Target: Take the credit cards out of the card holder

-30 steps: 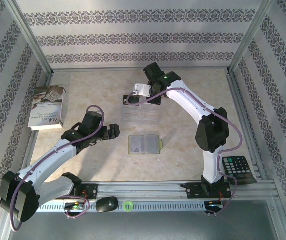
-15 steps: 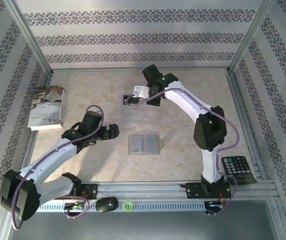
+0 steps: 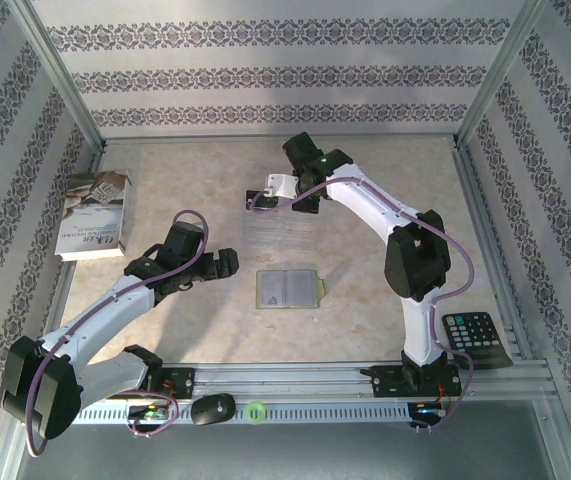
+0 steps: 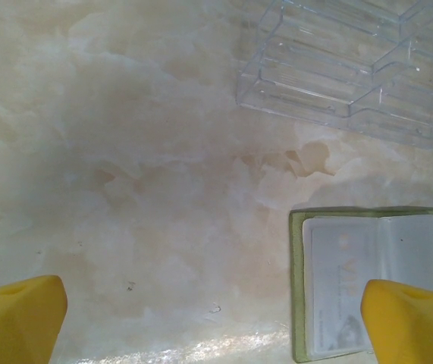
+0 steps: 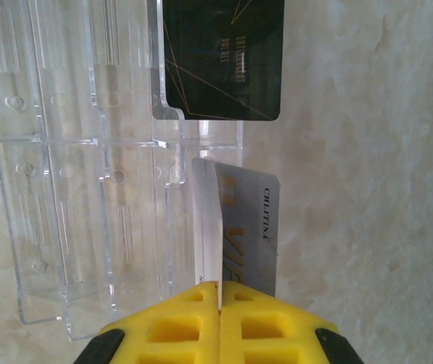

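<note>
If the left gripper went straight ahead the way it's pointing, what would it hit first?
Probably bare table, between the open fingers of the left gripper. The card holder lies off to one side, ahead of one finger, which might catch its edge; depth is unclear.

Clear plastic organizer [image 3: 280, 232] lies flat mid-bench [image 3: 385, 170]. White-grey book [image 3: 93, 215]: well left of organizer. Calculator [image 3: 475, 332]: far right, nearer. Black mouse [image 3: 212, 409], green ring [image 3: 255, 410]: front rail, nearer than organizer.

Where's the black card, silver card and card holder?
Black card [image 5: 224, 61], right wrist view, its middle.
Silver card [image 5: 250, 227], right wrist view, its printed face.
Card holder [image 3: 287, 288], top view, its open inside.
</note>
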Tool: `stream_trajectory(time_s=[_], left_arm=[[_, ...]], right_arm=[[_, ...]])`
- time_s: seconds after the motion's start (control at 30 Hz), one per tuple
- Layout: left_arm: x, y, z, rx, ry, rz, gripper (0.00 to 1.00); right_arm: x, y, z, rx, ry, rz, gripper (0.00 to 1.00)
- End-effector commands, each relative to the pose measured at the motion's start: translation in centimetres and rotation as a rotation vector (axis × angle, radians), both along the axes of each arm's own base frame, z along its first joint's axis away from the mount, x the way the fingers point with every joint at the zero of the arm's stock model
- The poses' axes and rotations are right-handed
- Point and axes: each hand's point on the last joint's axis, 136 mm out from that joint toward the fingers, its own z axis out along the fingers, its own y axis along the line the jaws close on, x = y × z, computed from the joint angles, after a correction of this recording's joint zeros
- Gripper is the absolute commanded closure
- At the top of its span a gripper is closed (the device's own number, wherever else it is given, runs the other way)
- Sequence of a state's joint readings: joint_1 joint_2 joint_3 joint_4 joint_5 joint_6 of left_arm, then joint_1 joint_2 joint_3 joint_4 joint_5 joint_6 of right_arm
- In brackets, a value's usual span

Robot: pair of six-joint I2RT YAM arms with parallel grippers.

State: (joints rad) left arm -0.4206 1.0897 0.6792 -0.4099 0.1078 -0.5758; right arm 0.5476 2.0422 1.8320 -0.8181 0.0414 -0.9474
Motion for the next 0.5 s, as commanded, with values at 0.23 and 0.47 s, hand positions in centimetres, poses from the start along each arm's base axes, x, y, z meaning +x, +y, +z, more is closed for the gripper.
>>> stream_trajectory(time_s=[0.23,0.47], left_arm=[[0.4,0.1,-0.2,-0.016,-0.010,-0.001,0.01],[0.5,0.4,0.4,-0.018,-0.036,0.016,0.01]], right_arm=[[1.1,0.6,0.4,0.011,-0.075,-0.025,0.79],[2.2,1.5,4.0,0.130,-0.178,-0.070,0.73]])
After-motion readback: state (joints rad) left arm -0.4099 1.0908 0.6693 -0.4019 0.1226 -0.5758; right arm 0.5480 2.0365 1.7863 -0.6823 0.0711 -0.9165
